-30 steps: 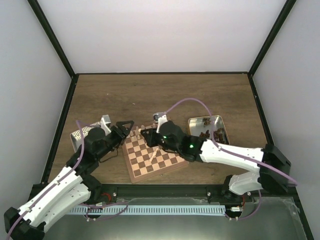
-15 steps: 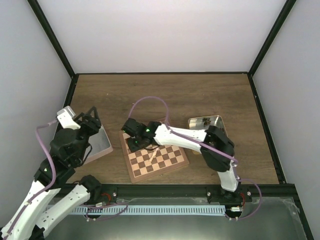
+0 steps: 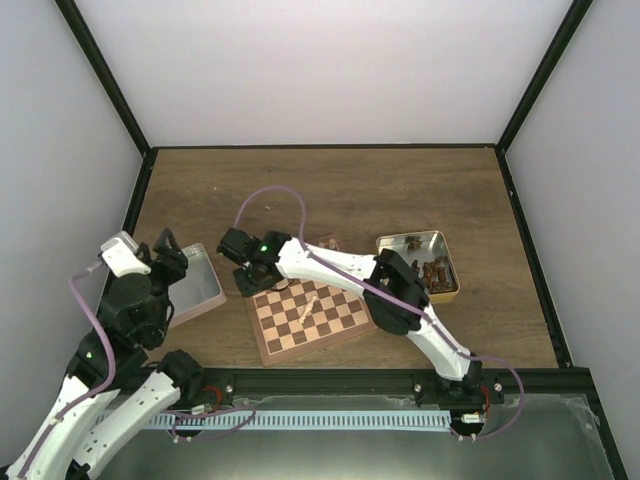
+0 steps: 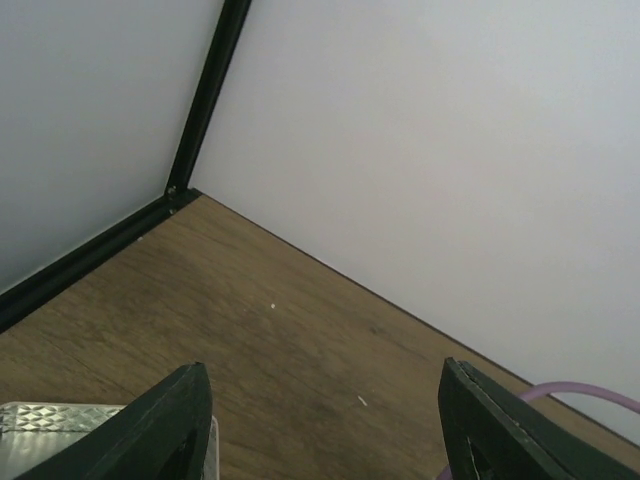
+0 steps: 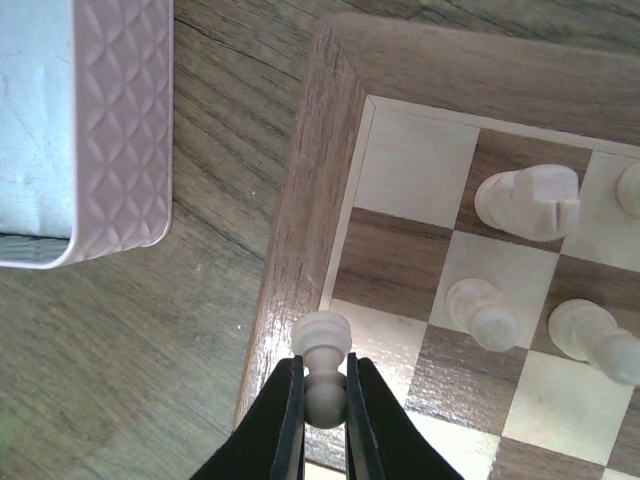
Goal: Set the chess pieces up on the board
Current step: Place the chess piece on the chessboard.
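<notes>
Top view: right claw [image 3: 247,278] sits over the board [image 3: 340,325] corner nearest the left tin [image 3: 200,285]; grip not readable from here. The board on the far side of that claw looks mostly bare. There's one pale sliver mid-board, and rows are too small to read. Right tin [image 3: 410,235], well off to the claw's rear, holds the dark pieces [image 3: 432,270], so none of those look placed. Left claw [image 3: 168,248] is off the board, up over the left tin's outer side. Left wrist view: left claw fingers are spread wide with nothing between them. Bare table [image 4: 300,330] lies ahead, and a corner of the left tin shows under one finger. That arm isn't contributing right now. Right wrist view: right claw is pinched narrow on the neck of a pale pawn [image 5: 322,345], upright, hanging over the line where the board's rim meets an edge square. The left tin is just off to one side of the claw. On the other side and ahead are a few pale pieces [image 5: 528,200] on squares: one knight-like, two pawn-like, a fourth cut by the frame edge. Squares right next to the claw are bare. My read: about halfway. Most of the pale men are down and one pawn is about to be seated. The whole dark set is left to do.
</notes>
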`<control>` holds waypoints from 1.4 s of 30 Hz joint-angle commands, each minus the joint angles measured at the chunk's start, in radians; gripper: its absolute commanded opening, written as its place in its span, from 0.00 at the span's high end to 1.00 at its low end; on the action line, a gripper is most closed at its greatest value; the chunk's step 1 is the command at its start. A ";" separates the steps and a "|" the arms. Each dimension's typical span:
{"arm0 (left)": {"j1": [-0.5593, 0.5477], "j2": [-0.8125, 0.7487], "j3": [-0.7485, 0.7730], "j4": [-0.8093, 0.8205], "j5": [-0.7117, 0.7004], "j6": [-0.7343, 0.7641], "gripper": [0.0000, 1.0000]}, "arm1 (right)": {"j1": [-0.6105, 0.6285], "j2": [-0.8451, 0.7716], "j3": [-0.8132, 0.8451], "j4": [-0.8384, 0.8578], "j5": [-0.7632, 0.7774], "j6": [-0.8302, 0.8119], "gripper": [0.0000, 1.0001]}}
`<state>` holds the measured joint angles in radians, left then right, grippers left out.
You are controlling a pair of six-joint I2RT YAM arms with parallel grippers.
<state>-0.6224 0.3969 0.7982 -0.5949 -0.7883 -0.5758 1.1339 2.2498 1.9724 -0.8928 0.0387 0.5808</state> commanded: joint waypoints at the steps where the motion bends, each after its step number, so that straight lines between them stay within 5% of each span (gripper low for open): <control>1: 0.001 -0.045 -0.021 0.001 -0.067 -0.001 0.36 | 0.005 0.041 0.083 -0.063 0.033 -0.005 0.96; 36: 0.002 -0.046 -0.045 0.014 -0.040 0.017 0.36 | 0.000 0.113 0.187 -0.072 0.128 0.019 0.82; 42: 0.002 -0.044 -0.048 0.020 -0.027 0.017 0.35 | -0.005 0.062 0.180 -0.046 0.141 0.043 0.71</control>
<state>-0.6224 0.3523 0.7624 -0.5915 -0.8253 -0.5716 1.1336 2.3489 2.1147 -0.9577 0.1509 0.5987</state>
